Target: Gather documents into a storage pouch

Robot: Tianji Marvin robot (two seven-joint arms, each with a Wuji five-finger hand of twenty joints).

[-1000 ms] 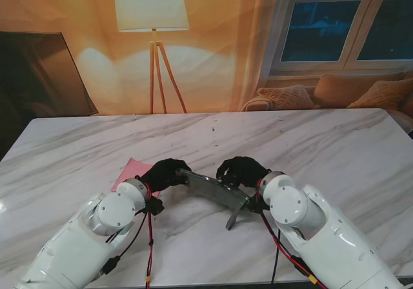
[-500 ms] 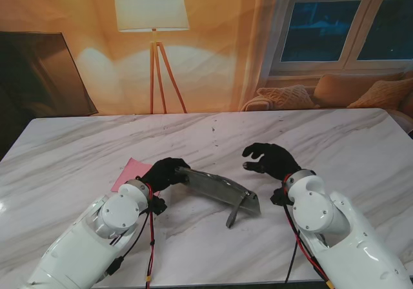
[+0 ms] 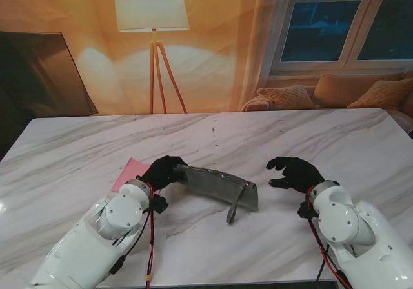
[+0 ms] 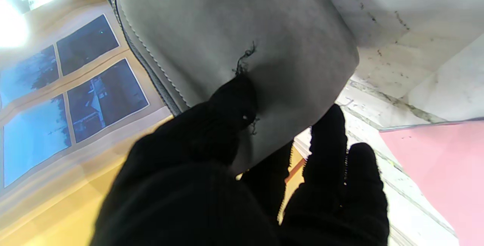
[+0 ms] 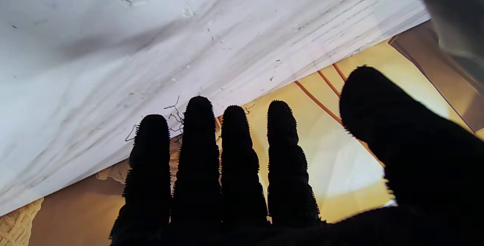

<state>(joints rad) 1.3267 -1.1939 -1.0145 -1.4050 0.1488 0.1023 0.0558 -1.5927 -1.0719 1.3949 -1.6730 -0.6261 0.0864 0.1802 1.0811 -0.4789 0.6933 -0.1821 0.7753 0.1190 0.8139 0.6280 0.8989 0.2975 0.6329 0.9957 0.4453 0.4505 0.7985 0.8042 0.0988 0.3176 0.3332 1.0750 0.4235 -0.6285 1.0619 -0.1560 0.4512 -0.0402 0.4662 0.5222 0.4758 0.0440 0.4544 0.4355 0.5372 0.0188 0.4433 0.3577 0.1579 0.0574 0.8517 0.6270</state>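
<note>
My left hand (image 3: 162,171) pinches the grey pouch (image 3: 216,186) by its left end, lifted off the table (image 3: 335,140). Soft, sags; support near the zipper edge. Right hand (image 3: 293,171) spread, holding nothing. Pink document (image 3: 131,171) flat beyond.

The right hand (image 3: 293,173) has let go of the grey pouch (image 3: 216,186) and drawn off to its right, fingers spread. The pouch's far end seems not to have sagged lower toward the table (image 3: 310,134).
</note>
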